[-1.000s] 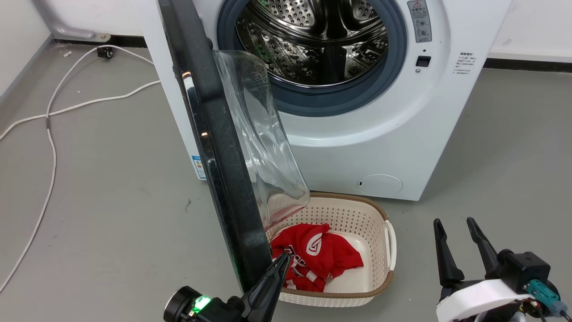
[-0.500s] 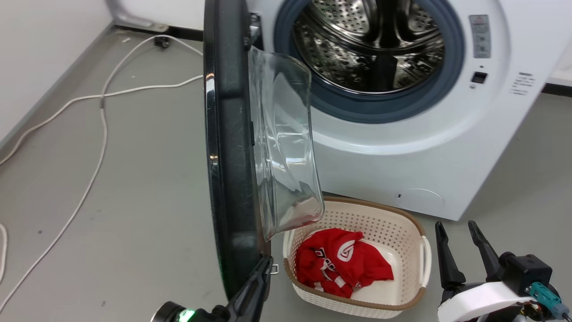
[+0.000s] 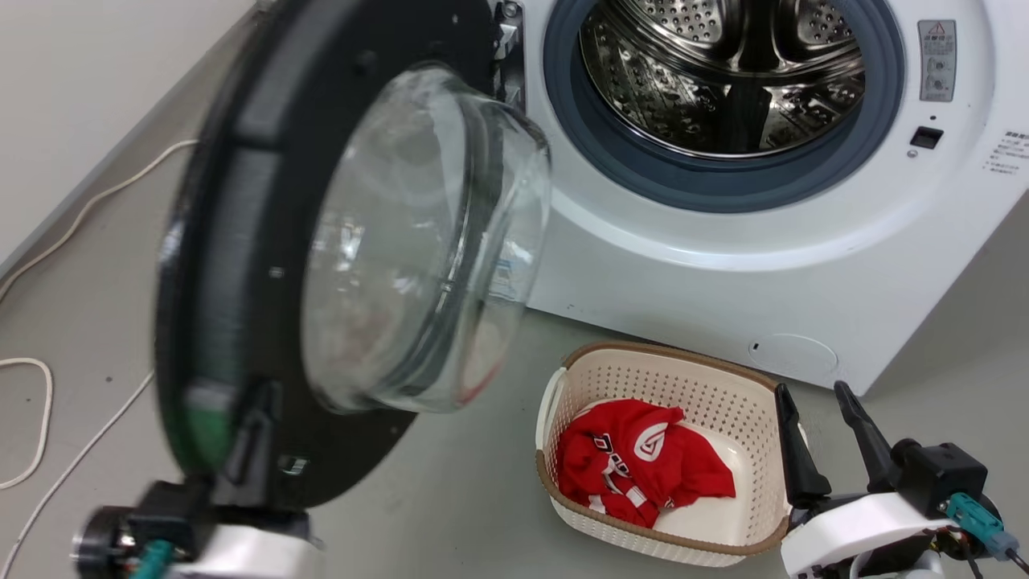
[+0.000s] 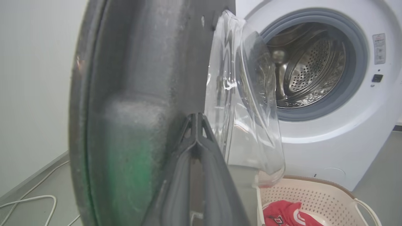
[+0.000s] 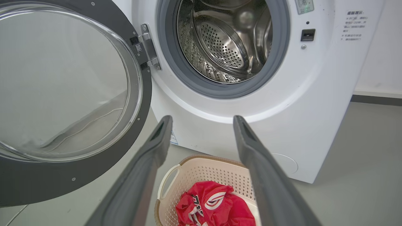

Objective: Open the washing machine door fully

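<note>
The washing machine door [image 3: 233, 241] stands swung far out to the left of the white washing machine [image 3: 683, 265], its inner side and bulging glass bowl [image 3: 402, 241] facing me. The steel drum [image 3: 723, 72] is fully exposed. My left gripper [image 3: 259, 402] is blurred at the lower left, shut, its tip against the door's inner black frame. In the left wrist view the two fingers meet in one point [image 4: 196, 117] on the door [image 4: 132, 78]. My right gripper [image 3: 810, 394] hangs open at the lower right, holding nothing; its fingers [image 5: 163, 131] frame the machine front, with the door [image 5: 31, 188] on the left.
A cream perforated basket [image 3: 667, 366] with a red garment [image 3: 643, 462] sits on the grey floor before the machine, just left of my right gripper. A white cable [image 3: 40, 418] lies on the floor at the left, near the wall [image 3: 80, 80].
The door has swung from edge-on to wide open toward the left, and my left gripper has gone left with it. The head camera has turned too. My right gripper stays open.
</note>
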`<state>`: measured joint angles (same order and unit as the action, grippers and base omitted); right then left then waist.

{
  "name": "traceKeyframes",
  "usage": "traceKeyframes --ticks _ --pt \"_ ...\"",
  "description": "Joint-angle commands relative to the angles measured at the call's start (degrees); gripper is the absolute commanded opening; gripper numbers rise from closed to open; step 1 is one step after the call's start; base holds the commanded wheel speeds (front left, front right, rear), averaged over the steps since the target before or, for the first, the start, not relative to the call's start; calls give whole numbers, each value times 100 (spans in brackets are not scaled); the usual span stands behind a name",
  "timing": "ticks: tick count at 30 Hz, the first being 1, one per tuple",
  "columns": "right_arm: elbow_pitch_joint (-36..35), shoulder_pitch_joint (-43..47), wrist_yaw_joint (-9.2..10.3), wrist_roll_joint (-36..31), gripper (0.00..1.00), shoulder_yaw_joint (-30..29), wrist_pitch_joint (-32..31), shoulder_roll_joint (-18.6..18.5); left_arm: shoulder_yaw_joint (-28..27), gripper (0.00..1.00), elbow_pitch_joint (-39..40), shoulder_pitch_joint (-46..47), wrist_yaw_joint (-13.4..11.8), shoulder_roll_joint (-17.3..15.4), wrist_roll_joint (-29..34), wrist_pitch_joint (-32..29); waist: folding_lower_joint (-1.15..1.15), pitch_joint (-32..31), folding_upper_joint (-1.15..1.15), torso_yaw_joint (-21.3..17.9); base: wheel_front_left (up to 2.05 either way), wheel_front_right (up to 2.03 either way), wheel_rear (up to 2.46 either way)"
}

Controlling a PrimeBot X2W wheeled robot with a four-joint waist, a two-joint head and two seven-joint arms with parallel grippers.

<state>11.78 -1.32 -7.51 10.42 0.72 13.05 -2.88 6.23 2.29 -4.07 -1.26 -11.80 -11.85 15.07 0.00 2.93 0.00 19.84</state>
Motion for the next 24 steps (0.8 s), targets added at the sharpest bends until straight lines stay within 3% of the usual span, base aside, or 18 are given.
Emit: traceKeyframes --ticks 1,11,17,24 --pt "-27 -94 4 -49 100 7 -25 3 -328 0 -82 233 -41 -90 -68 12 0 90 0 -90 0 0 0" --pt "-118 -253 4 -139 100 -66 -75 4 -1902 0 -1125 1035 146 -513 -175 11 0 443 0 -465 0 0 0" --pt "-163 -350 4 -177 100 -61 -81 5 -2485 0 -1767 1436 248 -721 -96 8 0 575 0 -599 0 0 0" --pt "-174 -296 4 -199 100 -87 -66 5 -2750 0 -2086 1636 394 -619 118 9 0 552 0 -666 0 0 0"
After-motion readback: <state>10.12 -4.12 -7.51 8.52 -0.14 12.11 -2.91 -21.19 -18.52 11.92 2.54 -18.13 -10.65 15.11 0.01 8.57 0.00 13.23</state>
